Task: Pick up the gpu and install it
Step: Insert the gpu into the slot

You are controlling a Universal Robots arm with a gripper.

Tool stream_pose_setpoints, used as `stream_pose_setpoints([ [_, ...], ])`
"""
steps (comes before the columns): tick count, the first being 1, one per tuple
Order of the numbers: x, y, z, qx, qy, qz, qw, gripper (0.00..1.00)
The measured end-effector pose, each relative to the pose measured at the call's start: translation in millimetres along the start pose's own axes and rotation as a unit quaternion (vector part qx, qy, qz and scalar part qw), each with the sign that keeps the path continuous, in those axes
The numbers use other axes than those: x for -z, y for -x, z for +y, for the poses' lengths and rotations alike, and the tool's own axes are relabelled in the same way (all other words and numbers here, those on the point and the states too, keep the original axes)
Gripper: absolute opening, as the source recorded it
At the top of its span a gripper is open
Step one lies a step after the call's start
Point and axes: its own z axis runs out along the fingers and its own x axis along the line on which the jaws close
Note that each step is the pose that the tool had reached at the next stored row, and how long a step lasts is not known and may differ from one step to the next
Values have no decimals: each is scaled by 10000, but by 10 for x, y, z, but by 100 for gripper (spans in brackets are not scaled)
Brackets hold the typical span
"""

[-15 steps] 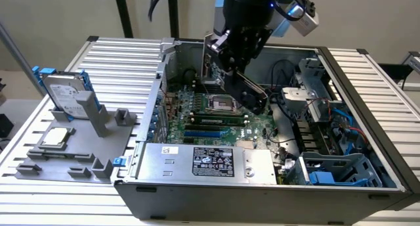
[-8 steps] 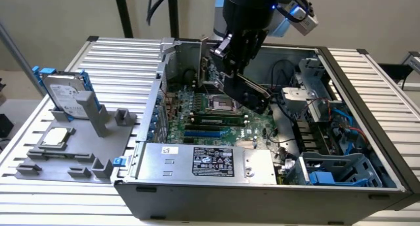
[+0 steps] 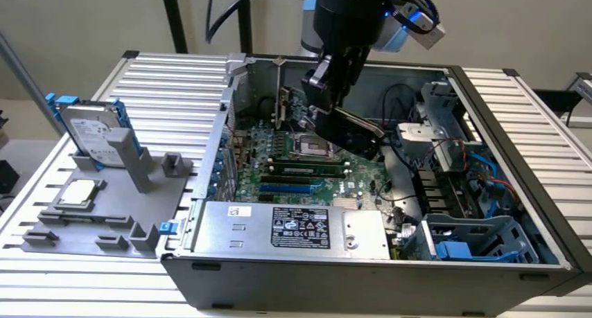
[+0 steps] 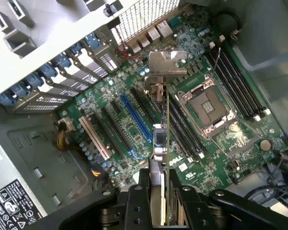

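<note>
The gpu (image 4: 166, 143) was clamped edge-on between the two fingers of the gripper (image 4: 165, 194), hanging over the motherboard (image 4: 110, 96) inside the open computer case (image 3: 518, 124).

The wrist view looked straight along the card. It showed the silver bracket (image 4: 167, 64) at the far end and the slots beneath, with a blue slot (image 4: 134, 117) just beside the card's line and the empty processor socket (image 4: 206, 108) on the other side. From there I could not tell whether the card's lower edge touched any slot. The exterior view gave the card's flat green face (image 3: 296, 107) standing upright near the case's rear wall, above the board.

In the exterior view the black gripper body covered much of the card and part of the board behind it. In the wrist view the card's near end was hidden between the fingers.

Toward the exterior view's left, outside the case, a grey holder (image 3: 102, 217) on the slatted table (image 3: 176, 75) carried a hard drive (image 3: 93, 131) with blue rails, standing up, and a square silver chip (image 3: 76, 193). A labelled power supply (image 3: 287, 228) sat at the case's near edge.
</note>
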Motion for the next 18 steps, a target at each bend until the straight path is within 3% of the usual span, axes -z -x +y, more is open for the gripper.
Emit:
stream_pose_setpoints([
  [5, -39, 0, -1, 450, -15, 1, 9990, 27],
  [9, -70, 0, -2, 816, -17, 8, 9967, 27],
  [14, -109, 0, -2, 1266, -19, 17, 9919, 27],
  [18, -142, 0, -3, 1624, -20, 24, 9867, 27],
])
